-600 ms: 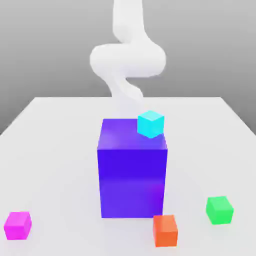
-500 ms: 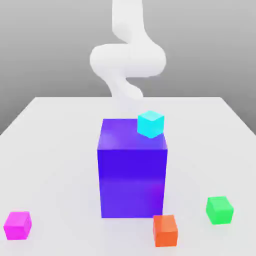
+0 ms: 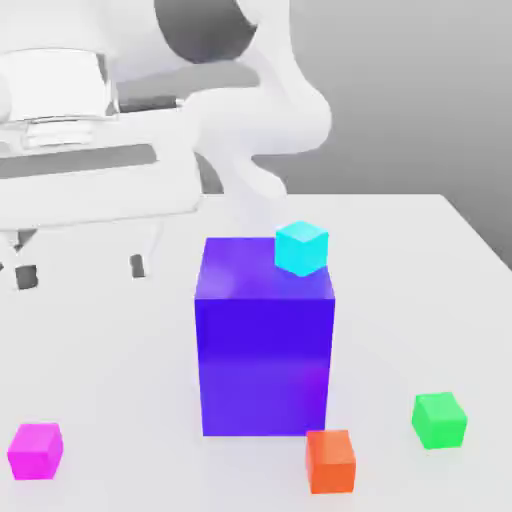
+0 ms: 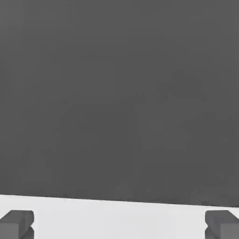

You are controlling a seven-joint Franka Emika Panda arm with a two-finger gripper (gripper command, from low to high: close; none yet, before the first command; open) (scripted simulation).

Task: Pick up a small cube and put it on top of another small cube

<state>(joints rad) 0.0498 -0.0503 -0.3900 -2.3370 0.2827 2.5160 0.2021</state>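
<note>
The small magenta-pink cube (image 3: 35,450) lies on the white table (image 3: 110,370) at the exterior view's near left. A small cyan cube (image 3: 301,248) rests on top of the tall blue-purple block (image 3: 265,340), near its far right corner. My gripper (image 3: 82,270) hangs large in the exterior view's upper left, well above the magenta cube and left of the block. It is open, its two dark fingertips (image 3: 138,265) set wide apart with nothing between them. The hand view has the same open gripper (image 4: 119,226) over a strip of white table (image 4: 116,217) against a grey backdrop.
An orange cube (image 3: 330,460) sits just in front of the block's right corner. A green cube (image 3: 439,420) lies further to the exterior view's right. The white arm (image 3: 270,120) curves up behind the block.
My hand and forearm have swung into the exterior view's upper left, where before only the arm behind the block showed. None of the cubes has moved.
</note>
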